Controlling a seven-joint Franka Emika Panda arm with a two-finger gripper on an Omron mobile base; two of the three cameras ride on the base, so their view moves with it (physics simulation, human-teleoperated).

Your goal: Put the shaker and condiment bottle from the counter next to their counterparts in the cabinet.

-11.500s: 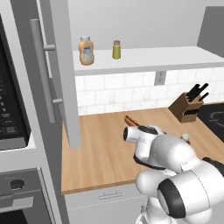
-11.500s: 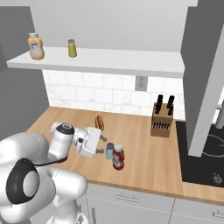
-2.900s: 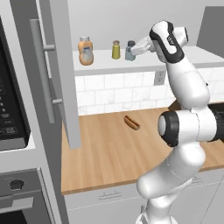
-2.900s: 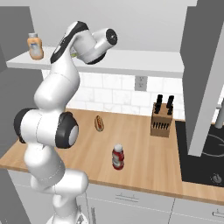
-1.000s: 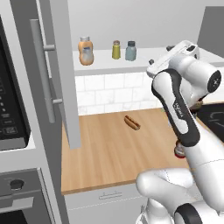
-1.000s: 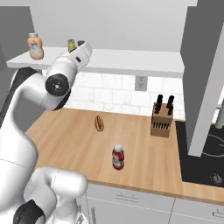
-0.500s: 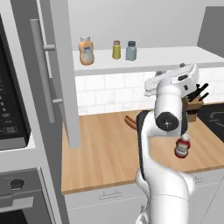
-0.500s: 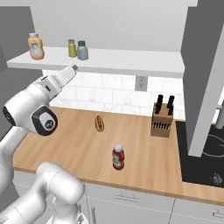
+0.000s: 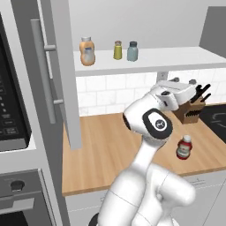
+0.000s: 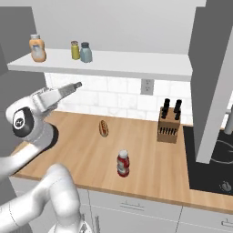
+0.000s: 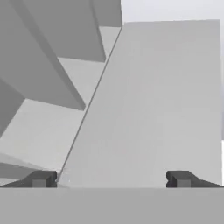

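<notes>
Nearest the base, the condiment bottle [image 10: 123, 163] stands upright on the counter [image 10: 82, 145], toward its front edge and well apart from everything else; in the left base view it sits to the right of the arm's elbow [image 9: 184, 147]. A little farther back a small hot dog [image 10: 103, 128] lies on the wood, and the knife block [image 10: 168, 124] stands against the tiles to the right.

The gripper [image 10: 73, 86] hangs above the counter's left part, at the end of a forearm that slants up toward the wall. In the hand view its two dark fingertips [image 11: 41, 179] sit far apart near the bottom corners with nothing between them, so the fingers are spread wide and empty. That view looks at plain grey and white panels, probably cabinet surfaces, though they are too featureless to say which.

Farthest, on the white shelf of the cabinet [image 9: 176, 55], the shaker [image 9: 132, 51] stands just beside the yellow-green shaker [image 9: 117, 50], with the orange bottle [image 9: 87, 51] near the left end behind the open cabinet door [image 9: 57, 75].

Judging by this, the shaker half looks done and the bottle half is still to do. The next move calls for swinging the hand down and right over the red bottle, lowering the open fingers around its body, then closing.
</notes>
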